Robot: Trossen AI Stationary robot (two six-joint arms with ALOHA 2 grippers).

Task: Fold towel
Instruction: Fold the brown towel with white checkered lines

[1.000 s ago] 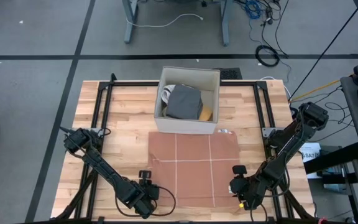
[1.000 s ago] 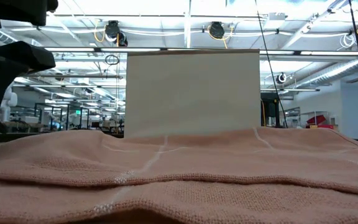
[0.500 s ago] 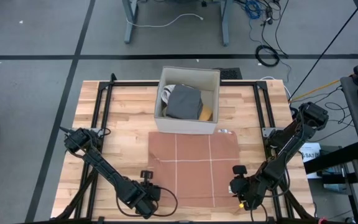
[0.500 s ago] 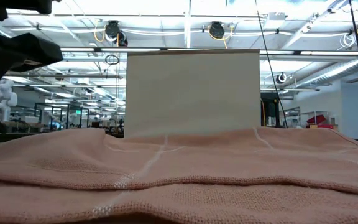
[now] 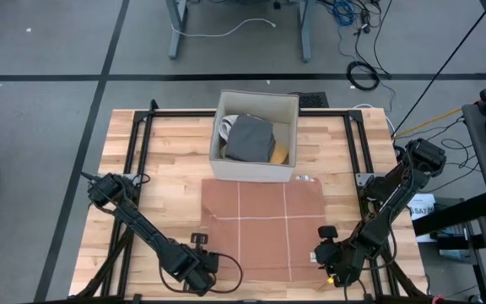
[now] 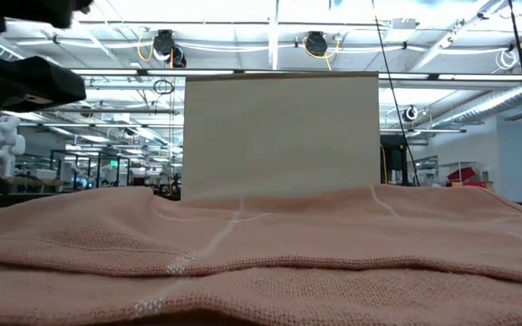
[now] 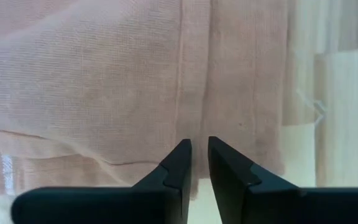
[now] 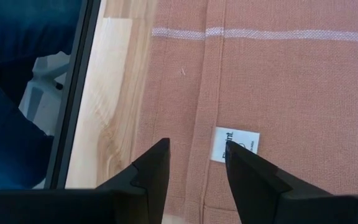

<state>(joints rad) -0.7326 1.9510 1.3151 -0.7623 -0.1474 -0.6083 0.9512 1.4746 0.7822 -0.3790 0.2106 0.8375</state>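
A pinkish-brown towel (image 5: 264,228) with thin white lines lies spread flat on the wooden table, in front of a white box (image 5: 256,135). My left gripper (image 5: 202,270) points down at the towel's near-left corner, its fingers (image 7: 182,158) drawn almost together on the cloth (image 7: 104,81). My right gripper (image 5: 319,263) is open over the near-right corner. Its fingers (image 8: 157,162) stand on either side of the side hem (image 8: 207,93), beside a white label (image 8: 235,144). My left gripper has its two fingertips still slightly apart at the towel's cloth (image 7: 196,127), close to the near edge by the side hem. The fingers come from above, pointing steeply down. The towel lies flat on the table, with a shallow crease beside the fingers. My right gripper: I cannot tell whether its fingertips touch the towel.
The white box holds a grey folded cloth (image 5: 250,139) and fills the middle of the low view (image 6: 279,136). A black frame (image 5: 133,160) runs along the table's left and right sides. Bare wood (image 5: 167,194) lies left of the towel.
In the low view, the dark body of my left arm reached down to the towel at the left edge. It now shows only at the top left. The towel lies as it did.
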